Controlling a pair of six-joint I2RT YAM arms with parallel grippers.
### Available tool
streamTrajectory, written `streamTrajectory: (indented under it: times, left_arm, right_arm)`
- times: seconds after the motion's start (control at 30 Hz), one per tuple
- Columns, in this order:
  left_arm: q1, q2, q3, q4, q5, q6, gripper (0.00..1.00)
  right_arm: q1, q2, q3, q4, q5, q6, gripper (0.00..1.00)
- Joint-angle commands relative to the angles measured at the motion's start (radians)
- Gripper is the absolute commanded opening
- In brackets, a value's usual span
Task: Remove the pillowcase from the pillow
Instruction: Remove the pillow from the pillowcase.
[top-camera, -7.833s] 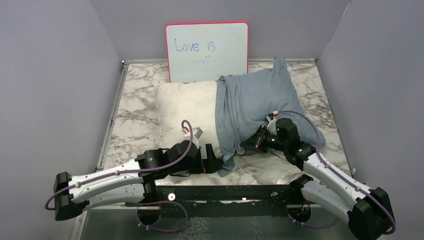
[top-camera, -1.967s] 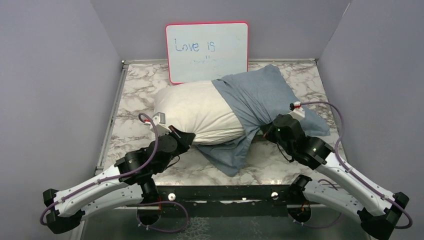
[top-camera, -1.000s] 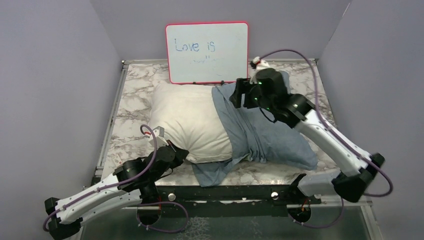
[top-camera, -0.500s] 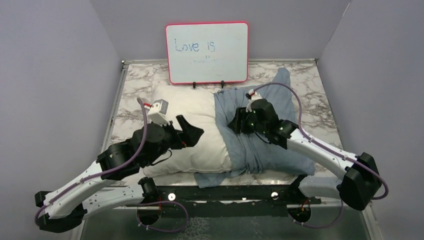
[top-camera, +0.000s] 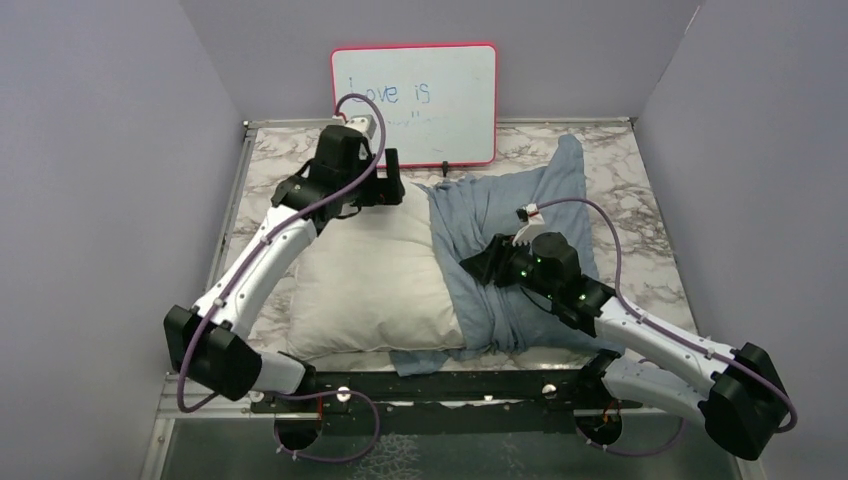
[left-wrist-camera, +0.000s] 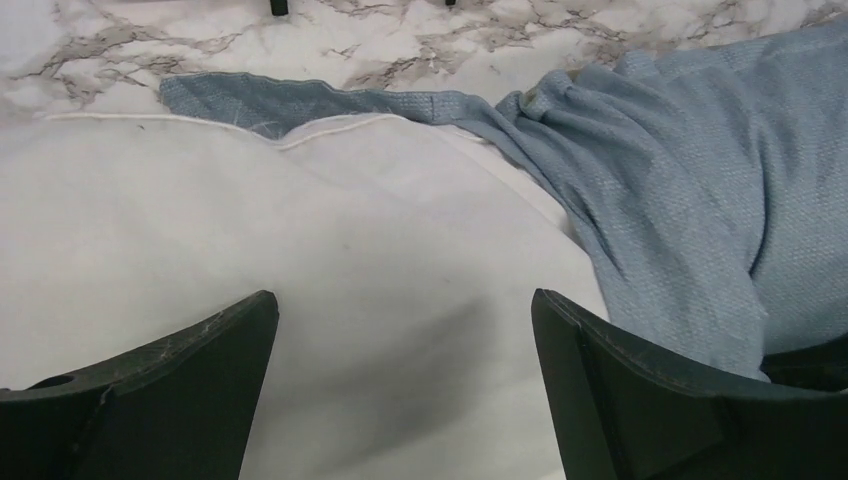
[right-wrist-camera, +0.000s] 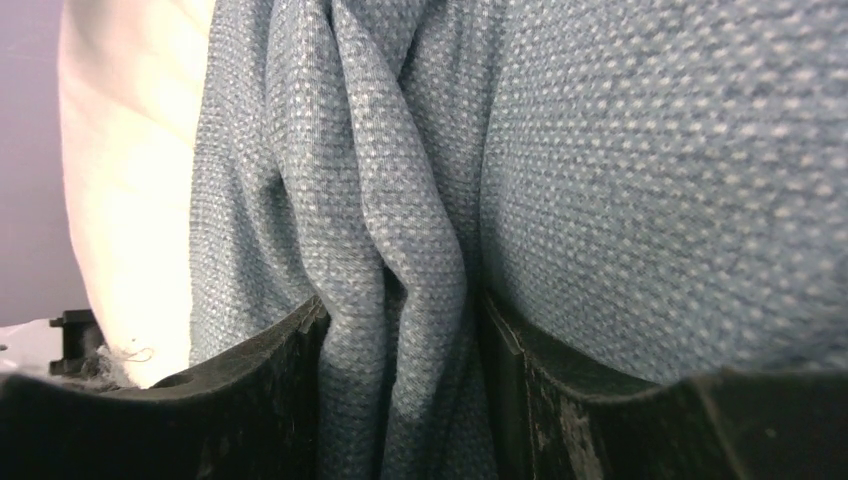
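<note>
The white pillow (top-camera: 375, 275) lies flat on the table, its right half still inside the blue-grey pillowcase (top-camera: 510, 195). My left gripper (top-camera: 392, 186) hovers over the pillow's far edge near the pillowcase opening. In the left wrist view it (left-wrist-camera: 402, 310) is open wide above bare pillow (left-wrist-camera: 300, 240), with pillowcase (left-wrist-camera: 680, 180) to the right. My right gripper (top-camera: 478, 268) rests on the pillowcase's bunched left edge. In the right wrist view it (right-wrist-camera: 400, 310) is shut on a fold of pillowcase (right-wrist-camera: 650, 150), with pillow (right-wrist-camera: 130, 180) showing at the left.
A red-framed whiteboard (top-camera: 414, 103) stands at the back, just behind the left gripper. The marble table (top-camera: 650, 210) is boxed in by grey walls on three sides. A flap of pillowcase (top-camera: 425, 358) sticks out under the pillow's near edge.
The left gripper let go at the pillow's near-left corner, opened and swung to the far edge. The right gripper came down from the far side and closed on the bunched cloth. The pillow settled flat.
</note>
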Motion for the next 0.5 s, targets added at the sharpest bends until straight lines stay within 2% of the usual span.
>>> streamTrajectory:
  times: [0.0,0.07,0.13,0.3,0.37,0.47]
  left_arm:
    - [0.182,0.069,-0.01,0.172,0.504,0.135,0.99]
    - [0.221,0.098,-0.056,0.281,0.639,0.11,0.99]
    - [0.239,0.125,-0.084,0.353,0.706,0.112,0.99]
    - [0.255,0.185,-0.072,0.367,0.697,0.267,0.99]
    - [0.265,0.209,-0.022,0.346,0.684,0.275,0.99]
    - [0.267,0.213,0.015,0.399,0.665,0.276,0.99]
  right_arm:
    - [0.018,0.007,-0.098,-0.312,-0.067,0.003,0.55]
    - [0.018,0.014,-0.102,-0.296,-0.088,-0.002,0.55]
    - [0.018,0.034,-0.096,-0.289,-0.116,-0.001,0.56]
    - [0.018,0.077,-0.092,-0.265,-0.165,0.017,0.56]
    - [0.018,0.081,-0.097,-0.251,-0.171,0.02,0.56]
    - [0.018,0.087,-0.092,-0.242,-0.171,0.019,0.56]
